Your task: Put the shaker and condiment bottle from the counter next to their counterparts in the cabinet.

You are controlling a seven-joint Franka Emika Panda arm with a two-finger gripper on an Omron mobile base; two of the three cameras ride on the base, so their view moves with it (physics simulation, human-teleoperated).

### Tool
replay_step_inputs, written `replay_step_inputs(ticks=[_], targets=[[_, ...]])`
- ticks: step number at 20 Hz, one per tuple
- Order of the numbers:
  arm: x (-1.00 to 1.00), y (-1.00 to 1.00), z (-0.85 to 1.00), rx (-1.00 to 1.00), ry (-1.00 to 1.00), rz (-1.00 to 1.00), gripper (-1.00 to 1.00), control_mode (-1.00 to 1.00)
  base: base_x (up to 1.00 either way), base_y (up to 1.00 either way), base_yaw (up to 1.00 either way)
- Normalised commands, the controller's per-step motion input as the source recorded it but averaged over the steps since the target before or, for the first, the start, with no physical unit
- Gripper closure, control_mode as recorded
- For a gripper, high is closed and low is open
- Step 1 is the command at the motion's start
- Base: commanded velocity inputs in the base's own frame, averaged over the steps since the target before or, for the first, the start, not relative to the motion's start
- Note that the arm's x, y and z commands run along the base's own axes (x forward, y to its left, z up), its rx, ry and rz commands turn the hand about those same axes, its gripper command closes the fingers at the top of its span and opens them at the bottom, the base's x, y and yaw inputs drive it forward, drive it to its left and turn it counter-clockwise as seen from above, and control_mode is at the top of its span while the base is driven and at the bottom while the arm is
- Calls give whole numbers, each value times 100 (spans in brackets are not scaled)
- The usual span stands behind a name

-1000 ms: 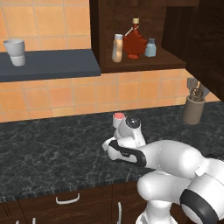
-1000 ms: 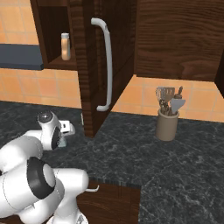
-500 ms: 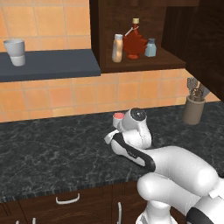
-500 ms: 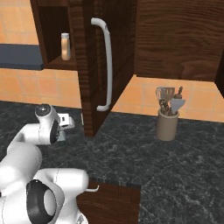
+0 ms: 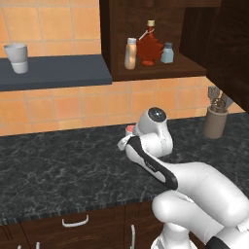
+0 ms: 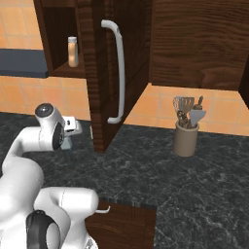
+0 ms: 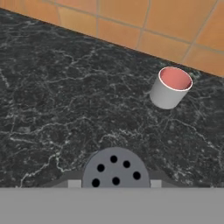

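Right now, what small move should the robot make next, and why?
Probably keep the claw closed on the shaker and lift it towards the cabinet. Its grey holed cap sits centred and close in the hand view, lifted off the counter, while its twin is in the cabinet. The claw already grips it.

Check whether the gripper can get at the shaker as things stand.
Probably yes. The gripper already holds the shaker, whose perforated grey cap sits directly below it with nothing between. The white cup with a red inside stands apart, nearer the wall.
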Motion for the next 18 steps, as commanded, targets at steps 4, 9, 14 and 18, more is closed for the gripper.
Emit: replay_step_inputs(ticks=[4,9,14,18], targets=[[-3,-15,46,0,6,-4,100,-100,0,0,0],[-7,-25,43,0,4,-6,100,-100,0,0,0],[-15,-29,39,1,0,-8,100,-100,0,0,0],[-21,-28,40,1,0,-8,100,-100,0,0,0]])
